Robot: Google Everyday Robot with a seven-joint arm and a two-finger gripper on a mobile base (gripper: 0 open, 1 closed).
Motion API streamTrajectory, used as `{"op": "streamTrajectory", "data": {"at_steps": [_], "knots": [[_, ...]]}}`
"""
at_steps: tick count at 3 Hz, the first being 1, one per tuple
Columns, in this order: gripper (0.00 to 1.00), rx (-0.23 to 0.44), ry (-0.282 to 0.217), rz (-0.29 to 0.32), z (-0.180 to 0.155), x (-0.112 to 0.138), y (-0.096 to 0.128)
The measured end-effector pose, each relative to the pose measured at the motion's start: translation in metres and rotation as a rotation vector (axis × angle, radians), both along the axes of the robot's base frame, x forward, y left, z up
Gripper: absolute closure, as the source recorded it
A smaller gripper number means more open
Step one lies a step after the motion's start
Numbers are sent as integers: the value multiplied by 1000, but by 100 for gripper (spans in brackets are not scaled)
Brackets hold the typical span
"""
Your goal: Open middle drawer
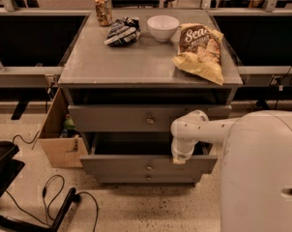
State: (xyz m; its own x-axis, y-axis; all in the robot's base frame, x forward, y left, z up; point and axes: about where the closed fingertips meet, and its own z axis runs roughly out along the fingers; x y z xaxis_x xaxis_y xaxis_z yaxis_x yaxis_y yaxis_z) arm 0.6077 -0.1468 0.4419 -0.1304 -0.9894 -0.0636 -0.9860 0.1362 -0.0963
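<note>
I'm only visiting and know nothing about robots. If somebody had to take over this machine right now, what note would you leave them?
Gripper: at the end of the white arm, pointing down at the top edge of the middle drawer, right of its knob.
Middle drawer: its front stands out from the cabinet, with dark interior showing behind it.
Done: the drawer looks pulled partway out.
Left: check it is open far enough, pull more if not, then lift the gripper clear.
</note>
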Motion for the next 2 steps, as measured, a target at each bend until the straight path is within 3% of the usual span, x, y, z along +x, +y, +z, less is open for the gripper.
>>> {"op": "streamTrajectory", "data": {"at_steps": [2], "knots": [[100,-1,22,3,1,-11,-1]]}}
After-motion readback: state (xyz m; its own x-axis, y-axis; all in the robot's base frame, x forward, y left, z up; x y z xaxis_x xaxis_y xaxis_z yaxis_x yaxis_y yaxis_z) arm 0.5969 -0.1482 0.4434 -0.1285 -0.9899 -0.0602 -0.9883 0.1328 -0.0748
